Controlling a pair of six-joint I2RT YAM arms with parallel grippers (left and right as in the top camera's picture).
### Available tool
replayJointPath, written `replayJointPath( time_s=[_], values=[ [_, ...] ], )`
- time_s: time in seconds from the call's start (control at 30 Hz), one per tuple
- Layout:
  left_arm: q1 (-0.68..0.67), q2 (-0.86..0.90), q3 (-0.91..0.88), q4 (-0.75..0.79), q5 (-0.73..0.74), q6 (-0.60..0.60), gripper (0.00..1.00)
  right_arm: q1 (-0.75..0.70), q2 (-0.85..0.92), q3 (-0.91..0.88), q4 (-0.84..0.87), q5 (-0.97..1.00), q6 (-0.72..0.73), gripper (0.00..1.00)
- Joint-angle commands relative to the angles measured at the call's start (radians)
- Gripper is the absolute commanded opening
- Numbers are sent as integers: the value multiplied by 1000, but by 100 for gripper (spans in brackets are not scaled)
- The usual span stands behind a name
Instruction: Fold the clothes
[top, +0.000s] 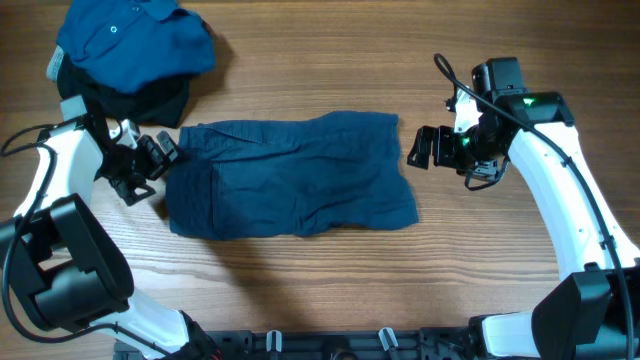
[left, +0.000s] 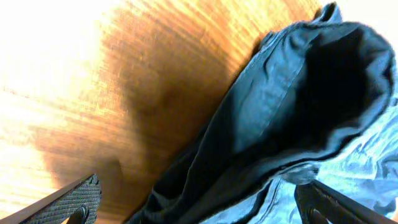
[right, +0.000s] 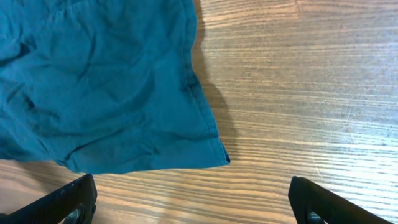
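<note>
Garments counted: three, being one pair of dark blue shorts (top: 290, 175), one blue shirt (top: 135, 42) and one black garment (top: 150, 100). Grippers: two, the left gripper (top: 165, 152) and the right gripper (top: 418, 148). Tables: one wooden table (top: 330, 60).

The wooden counter (top: 330, 70) carries blue shorts (top: 290, 175) lying rumpled between the left hand (top: 165, 152) and right hand (top: 416, 148). A black garment (top: 150, 100) lies near the left hand, under a blue shirt (top: 135, 40).

You've got dark blue shorts (top: 290, 175) lying rumpled at the middle of the bench (top: 320, 285); a crumpled blue shirt (top: 135, 40) lies atop a black garment (top: 145, 100), far left.
</note>
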Motion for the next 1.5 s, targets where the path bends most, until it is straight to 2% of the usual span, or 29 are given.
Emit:
replayJointPath(
  time_s=[0.0, 0.57, 0.77, 1.1, 1.13, 1.2, 1.23, 1.27, 1.3, 1.33, 1.47],
  values=[
    [5, 13, -34, 30, 42, -2, 100, 2, -21, 14, -13, -1, -15, 100],
    [-23, 13, -232, 221, 130, -2, 96, 2, -21, 14, -7, -18, -13, 100],
    [-56, 25, -321, 317, 171, -40, 95, 2, -21, 14, -1, -31, -14, 100],
    [-138, 74, -333, 333, 226, -40, 93, 2, -21, 14, 24, -57, -16, 99],
    [-143, 76, -333, 333, 226, -40, 89, 2, -21, 14, 26, -57, -16, 100],
    [-150, 76, -333, 335, 226, -40, 70, 2, -21, 14, 30, -57, -17, 99],
    [-149, 76, -333, 335, 226, -47, 52, 2, -21, 14, 31, -56, -17, 100],
    [-145, 76, -333, 336, 226, -60, 28, 2, -21, 14, 32, -56, -17, 100],
    [-143, 76, -333, 340, 226, -63, 14, 2, -21, 14, 32, -56, -17, 100],
    [-140, 76, -333, 345, 226, -63, 4, 2, -21, 14, 31, -54, -17, 100],
    [-138, 76, -332, 370, 226, -62, 4, 2, -21, 14, 29, -53, -19, 100]
  ],
)
